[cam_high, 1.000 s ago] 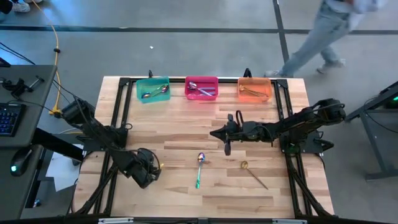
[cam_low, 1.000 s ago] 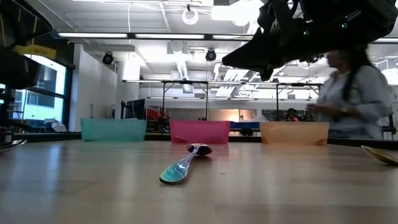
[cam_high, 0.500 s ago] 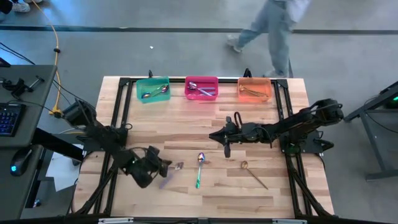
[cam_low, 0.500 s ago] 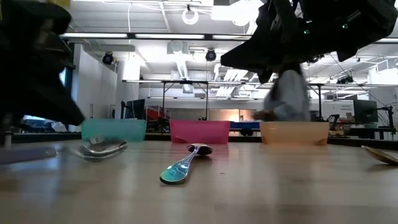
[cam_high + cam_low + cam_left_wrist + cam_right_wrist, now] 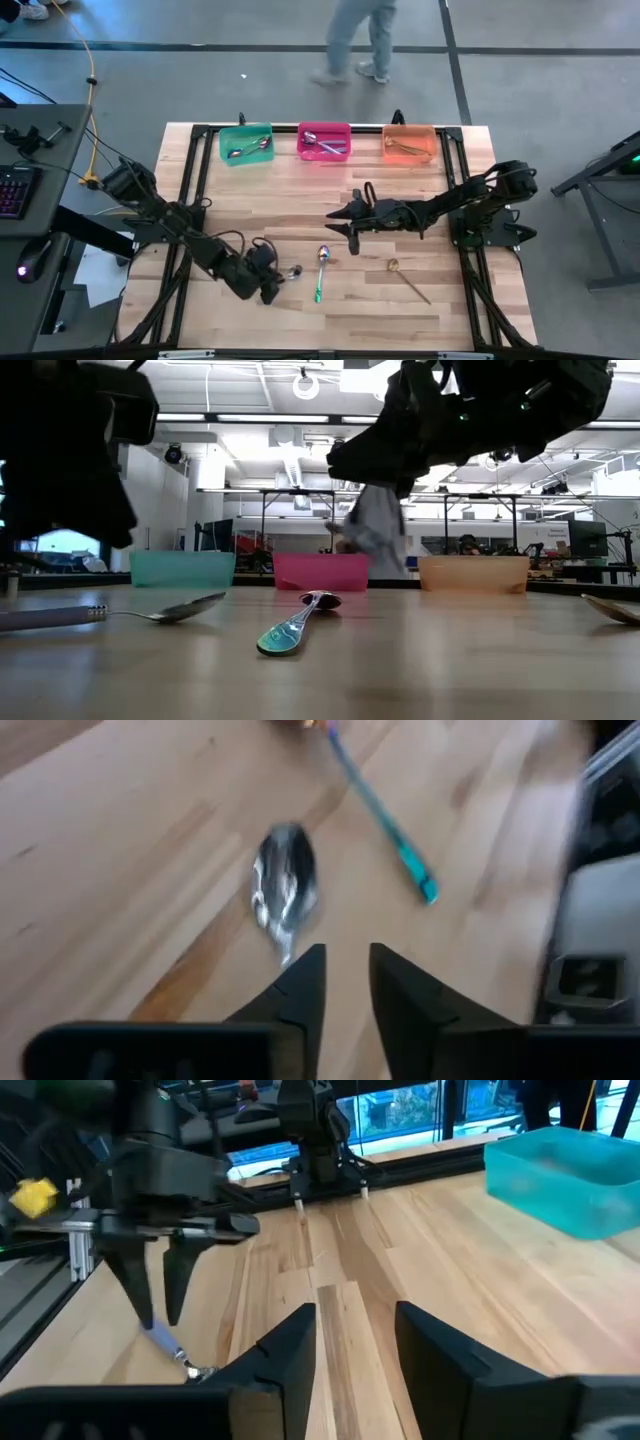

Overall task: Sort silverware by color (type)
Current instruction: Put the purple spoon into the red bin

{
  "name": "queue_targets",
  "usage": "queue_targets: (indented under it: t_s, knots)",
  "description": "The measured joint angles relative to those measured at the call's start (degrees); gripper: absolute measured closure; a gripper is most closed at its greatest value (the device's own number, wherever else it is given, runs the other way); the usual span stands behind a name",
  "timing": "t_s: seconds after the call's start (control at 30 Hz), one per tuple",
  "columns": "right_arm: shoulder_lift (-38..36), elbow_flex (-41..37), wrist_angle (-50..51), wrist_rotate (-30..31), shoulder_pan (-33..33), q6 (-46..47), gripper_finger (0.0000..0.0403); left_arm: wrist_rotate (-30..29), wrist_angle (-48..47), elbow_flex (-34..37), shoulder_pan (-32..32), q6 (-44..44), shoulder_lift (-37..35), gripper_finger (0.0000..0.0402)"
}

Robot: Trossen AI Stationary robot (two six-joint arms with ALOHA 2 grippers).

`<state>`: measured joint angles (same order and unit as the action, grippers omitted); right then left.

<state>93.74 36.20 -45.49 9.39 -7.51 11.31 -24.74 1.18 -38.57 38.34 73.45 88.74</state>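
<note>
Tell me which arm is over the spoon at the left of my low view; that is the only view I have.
Observer: The left gripper. Its fingertips are above the lavender-handled spoon.
Operator: Identify the dark shape at the top.
Observer: That is the right gripper, open and empty. It hangs over the table, between the green-handled spoon and the bins.
Operator: Report what the pink bin holds.
Observer: The pink bin holds a few pale-handled spoons.
</note>
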Motion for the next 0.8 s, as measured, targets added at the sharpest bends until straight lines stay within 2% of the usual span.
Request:
queue_targets:
  t_s: [0.13,0.37,0.6,0.8]
  knots:
    - [0.0,0.2,0.4,0.0,0.0,-1.3,0.0279,3.1,-13.4,-7.6,-0.3,-0.7,3.1,0.0293]
    - [0.0,0.1,1.2,0.0,0.0,-1.3,0.0279,6.2,-22.6,-17.1,-2.0,-4.0,12.4,0.0261]
    - [0.0,0.1,1.4,0.0,0.0,-1.3,0.0279,7.8,-30.8,-20.8,-4.0,-3.4,17.0,0.0268]
    - [0.0,0.1,1.5,0.0,0.0,-1.3,0.0279,8.3,-31.1,-20.7,-3.8,-6.7,17.5,0.0314]
